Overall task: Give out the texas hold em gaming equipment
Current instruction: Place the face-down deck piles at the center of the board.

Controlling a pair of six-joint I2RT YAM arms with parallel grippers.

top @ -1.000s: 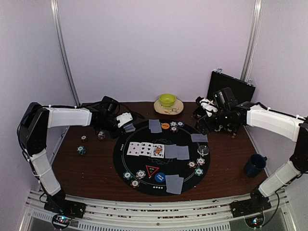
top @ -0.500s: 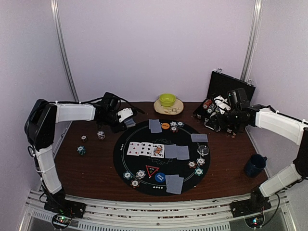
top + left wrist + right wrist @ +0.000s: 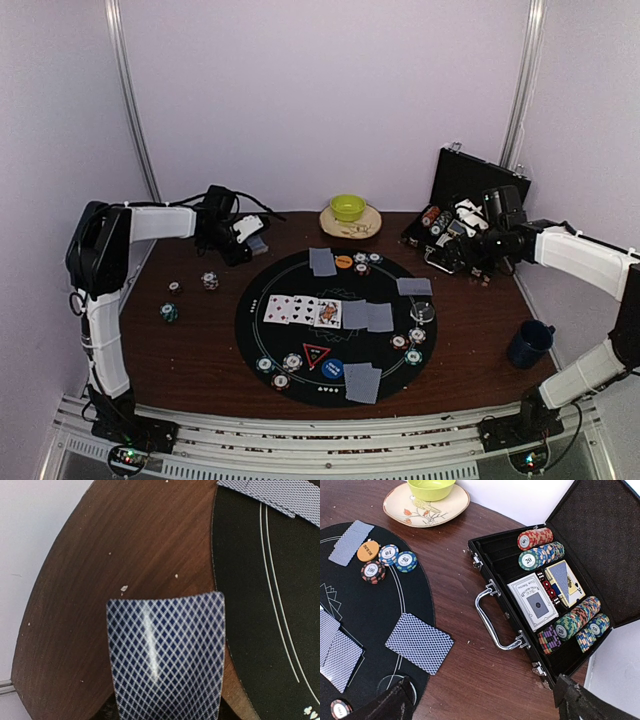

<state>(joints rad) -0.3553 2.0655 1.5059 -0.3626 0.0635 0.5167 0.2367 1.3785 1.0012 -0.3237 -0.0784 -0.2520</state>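
Observation:
My left gripper [image 3: 250, 235] is shut on a blue-diamond-backed playing card [image 3: 167, 655] above the wood at the far left edge of the black round mat [image 3: 300, 390]; the card hides the fingers. Face-up cards [image 3: 300, 310] and face-down pairs [image 3: 368, 316] lie on the mat with striped chips [image 3: 280, 368], a red triangle marker [image 3: 317, 354], and blue [image 3: 333, 369], orange [image 3: 343, 262] and clear [image 3: 423, 311] discs. My right gripper [image 3: 485, 705] is open and empty over bare wood beside the open black case [image 3: 560, 595], which holds chip rows and card boxes.
A green bowl on its plate [image 3: 349, 208] stands at the back centre. A dark blue mug [image 3: 530, 343] sits at the right. Loose chips [image 3: 210, 281] lie on the wood left of the mat. The case's metal handle [image 3: 492, 620] faces the mat.
The left gripper has drawn back and left off the mat's edge, still holding the card. The right gripper has swung right and back, nearer the open case.

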